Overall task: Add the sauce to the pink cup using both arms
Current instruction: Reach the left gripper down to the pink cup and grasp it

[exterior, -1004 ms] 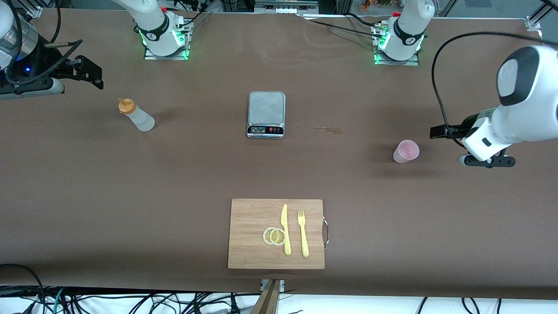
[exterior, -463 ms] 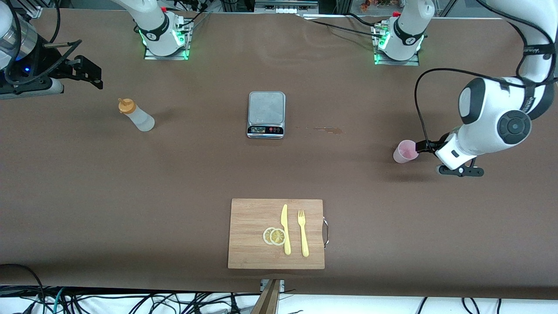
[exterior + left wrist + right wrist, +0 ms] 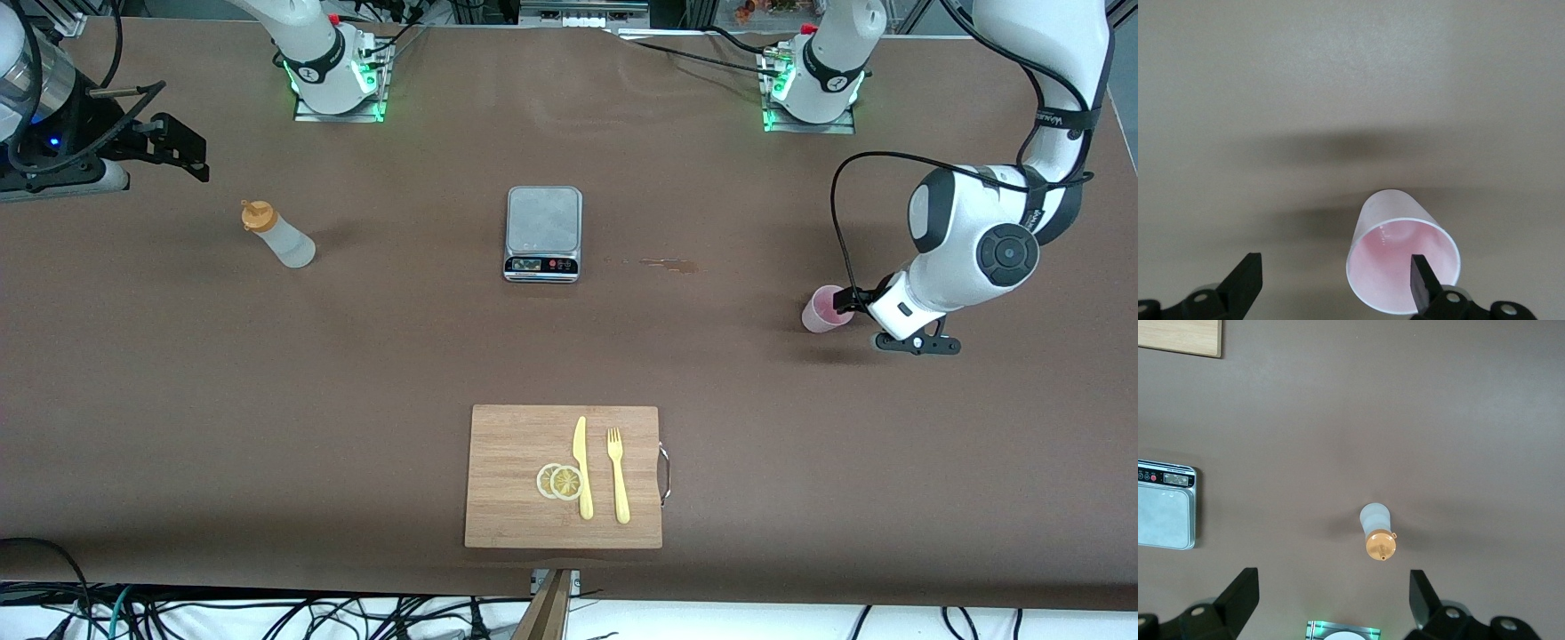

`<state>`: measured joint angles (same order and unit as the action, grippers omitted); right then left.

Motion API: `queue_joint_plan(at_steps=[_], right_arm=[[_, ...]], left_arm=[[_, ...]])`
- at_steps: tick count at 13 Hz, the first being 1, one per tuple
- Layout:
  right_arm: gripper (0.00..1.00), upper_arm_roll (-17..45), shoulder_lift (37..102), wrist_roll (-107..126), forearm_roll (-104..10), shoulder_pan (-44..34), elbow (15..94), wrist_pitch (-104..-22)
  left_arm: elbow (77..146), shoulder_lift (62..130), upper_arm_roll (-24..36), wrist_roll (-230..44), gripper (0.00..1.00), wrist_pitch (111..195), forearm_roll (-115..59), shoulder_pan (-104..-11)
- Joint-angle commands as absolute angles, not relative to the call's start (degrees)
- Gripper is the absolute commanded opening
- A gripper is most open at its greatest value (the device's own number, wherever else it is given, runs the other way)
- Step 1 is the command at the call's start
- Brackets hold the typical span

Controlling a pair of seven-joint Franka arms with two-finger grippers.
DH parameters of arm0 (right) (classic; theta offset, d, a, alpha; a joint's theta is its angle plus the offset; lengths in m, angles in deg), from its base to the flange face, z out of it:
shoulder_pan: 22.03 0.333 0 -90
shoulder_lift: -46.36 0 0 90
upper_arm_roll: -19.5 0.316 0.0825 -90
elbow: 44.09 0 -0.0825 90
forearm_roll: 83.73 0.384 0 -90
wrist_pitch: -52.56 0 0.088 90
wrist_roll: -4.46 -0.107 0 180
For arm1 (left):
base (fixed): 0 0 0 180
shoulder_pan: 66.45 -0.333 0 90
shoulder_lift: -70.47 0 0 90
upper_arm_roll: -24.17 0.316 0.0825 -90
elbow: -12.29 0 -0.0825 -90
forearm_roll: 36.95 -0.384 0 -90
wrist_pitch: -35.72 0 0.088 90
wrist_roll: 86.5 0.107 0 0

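Observation:
The pink cup (image 3: 827, 309) stands upright toward the left arm's end of the table. My left gripper (image 3: 852, 304) is low beside it, open. In the left wrist view the pink cup (image 3: 1403, 260) sits off to one side of the left gripper (image 3: 1335, 260): one finger (image 3: 1423, 283) crosses its rim, the other stands well clear. The sauce (image 3: 277, 236), a whitish bottle with an orange cap, stands toward the right arm's end. My right gripper (image 3: 182, 147) hangs open high above that end, and its wrist view looks down on the sauce (image 3: 1377, 532) past the right gripper (image 3: 1333, 579).
A grey kitchen scale (image 3: 544, 233) sits mid-table, with a small brown stain (image 3: 662, 263) beside it. Nearer the front camera lies a wooden cutting board (image 3: 507, 444) carrying a yellow knife, a fork and lemon slices. The arm bases stand along the table's edge farthest from the camera.
The left arm has swung in and down toward the pink cup, bringing its open gripper right up to it. The right arm and the sauce have not moved.

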<state>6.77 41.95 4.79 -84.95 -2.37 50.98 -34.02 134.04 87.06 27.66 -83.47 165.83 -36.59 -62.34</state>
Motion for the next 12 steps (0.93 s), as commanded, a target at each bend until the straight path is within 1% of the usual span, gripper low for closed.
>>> queue_joint_plan(at_steps=[1,6,7,8,9,10,12], right_arm=[[1.0,6.7,41.8,4.3,-84.8,-2.3,50.2,-33.0],[1.0,6.7,41.8,4.3,-84.8,-2.4,50.2,-33.0],[1.0,6.7,41.8,4.3,-84.8,-2.4,50.2,-33.0],[1.0,6.7,41.8,4.3,-84.8,-2.4,50.2,-33.0],[1.0,6.6,41.9,4.4,-84.8,-2.4,50.2,-33.0],[1.0,6.6,42.0,4.5,-84.8,-2.4,50.2,-33.0],[1.0,6.7,42.3,4.6,-84.7,-2.8,50.3,-31.7]], left_arm=[[135.9,86.8,27.5,-81.8,0.96,167.9,-37.7,-63.5],[138.9,86.8,27.5,-81.8,0.95,171.1,-37.6,-63.5],[139.5,86.9,27.5,-81.8,0.94,172.0,-37.5,-63.5],[140.2,86.9,27.5,-81.8,0.9,173.0,-37.6,-63.5],[140.3,87.0,27.5,-81.8,0.82,173.2,-37.5,-63.4],[140.3,87.0,27.5,-81.8,0.67,173.2,-37.5,-63.4],[140.2,87.0,27.5,-81.9,0.3,173.1,-37.0,-63.4]])
